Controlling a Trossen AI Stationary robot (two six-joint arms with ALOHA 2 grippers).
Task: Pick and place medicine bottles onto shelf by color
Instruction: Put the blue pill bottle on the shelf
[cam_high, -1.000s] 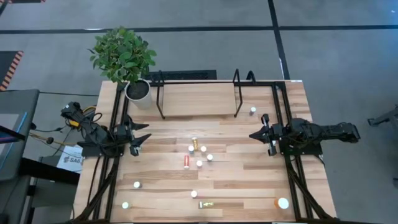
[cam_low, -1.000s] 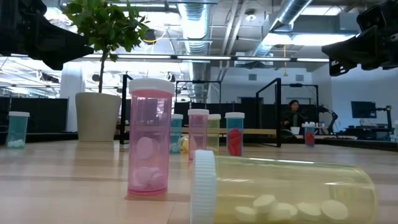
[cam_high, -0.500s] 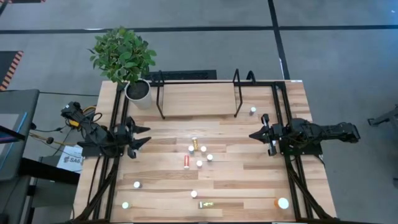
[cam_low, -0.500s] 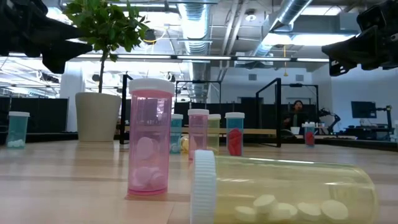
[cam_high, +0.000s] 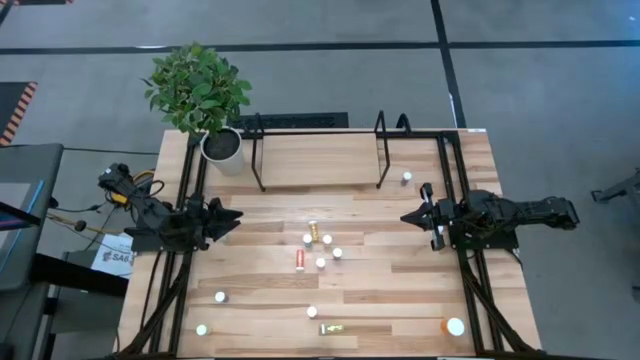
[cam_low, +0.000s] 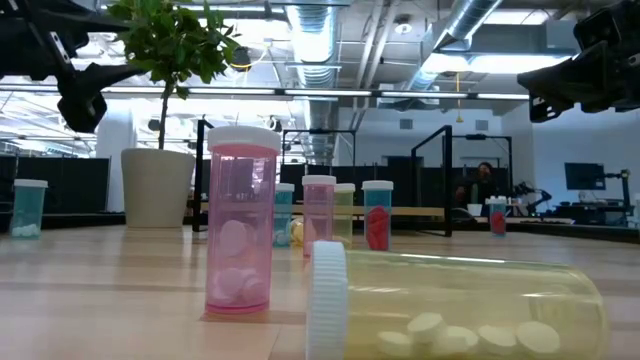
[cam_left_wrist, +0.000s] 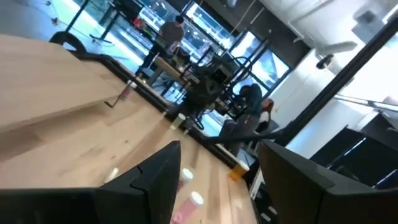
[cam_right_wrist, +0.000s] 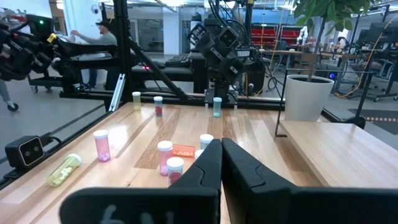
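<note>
Several small white-capped bottles stand in a cluster at the table's middle, with a red one lying flat. More stand near the front: a pink one, a yellow one lying on its side and a larger orange one. One bottle stands beside the shelf, a light-wood board between black loops at the far side. My left gripper is open and empty, above the table's left part. My right gripper is shut and empty, above the right part, its fingers pointing at the cluster.
A potted plant stands at the far left corner, next to the shelf's left loop. Black frame rails run along both table sides. People and equipment show in the room beyond the table.
My left gripper has turned about its own wrist axis while staying over the table's left part; its fingers, which lay spread flat as seen from above, now stand more on edge. The bottles and my right gripper have kept still.
</note>
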